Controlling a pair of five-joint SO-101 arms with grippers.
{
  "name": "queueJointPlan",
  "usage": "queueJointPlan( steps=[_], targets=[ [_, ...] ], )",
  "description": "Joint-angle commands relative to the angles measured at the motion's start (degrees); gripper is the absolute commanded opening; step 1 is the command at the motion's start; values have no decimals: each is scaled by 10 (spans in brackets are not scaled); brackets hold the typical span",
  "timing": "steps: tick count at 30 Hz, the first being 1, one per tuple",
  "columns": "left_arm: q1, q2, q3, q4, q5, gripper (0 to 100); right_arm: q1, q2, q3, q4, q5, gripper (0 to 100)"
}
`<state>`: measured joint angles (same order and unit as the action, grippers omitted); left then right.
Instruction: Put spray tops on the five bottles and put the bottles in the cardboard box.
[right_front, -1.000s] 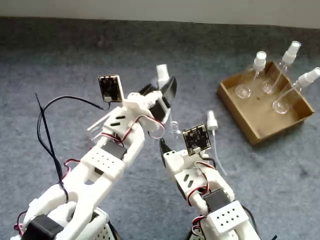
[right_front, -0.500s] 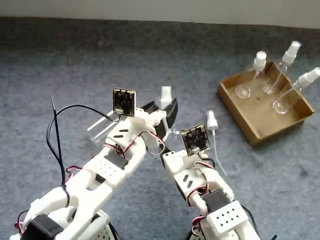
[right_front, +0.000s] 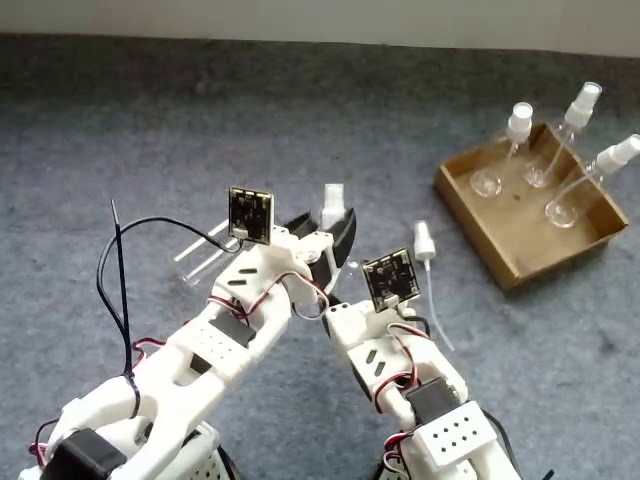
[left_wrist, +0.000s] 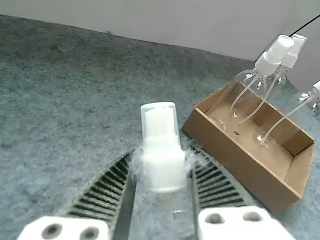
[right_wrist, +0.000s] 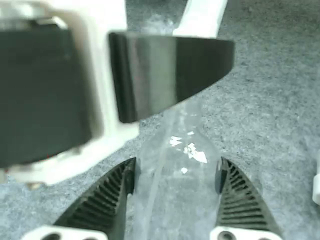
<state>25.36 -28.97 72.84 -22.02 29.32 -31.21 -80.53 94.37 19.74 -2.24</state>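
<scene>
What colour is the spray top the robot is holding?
White. The spray top shows best in the left wrist view.

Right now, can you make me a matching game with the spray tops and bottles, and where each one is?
Things:
1. upright spray top
2. bottle outside the box
3. three bottles with tops
4. spare spray top

Places:
A. between the right fingers
B. lying on the carpet
C. between the left fingers
D. in the cardboard box

Pairs: 1-C, 2-A, 3-D, 4-B
</scene>
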Motion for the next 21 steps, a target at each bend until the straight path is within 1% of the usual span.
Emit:
queueJointPlan(
  steps=[1, 4, 7, 17, 21],
  targets=[
    [5, -7, 13, -81, -8, 6, 1, -8, -7, -15, -1, 153],
    [5, -7, 25, -125, -8, 6, 15, -8, -7, -15, -1, 153],
    [5, -7, 30, -145, -8, 6, 24, -8, -7, -15, -1, 153],
    [5, -7, 30, -151, -8, 6, 24, -8, -9, -15, -1, 153],
    [5, -7, 28, -152, -8, 6, 24, -8, -33, -13, -1, 153]
  ],
)
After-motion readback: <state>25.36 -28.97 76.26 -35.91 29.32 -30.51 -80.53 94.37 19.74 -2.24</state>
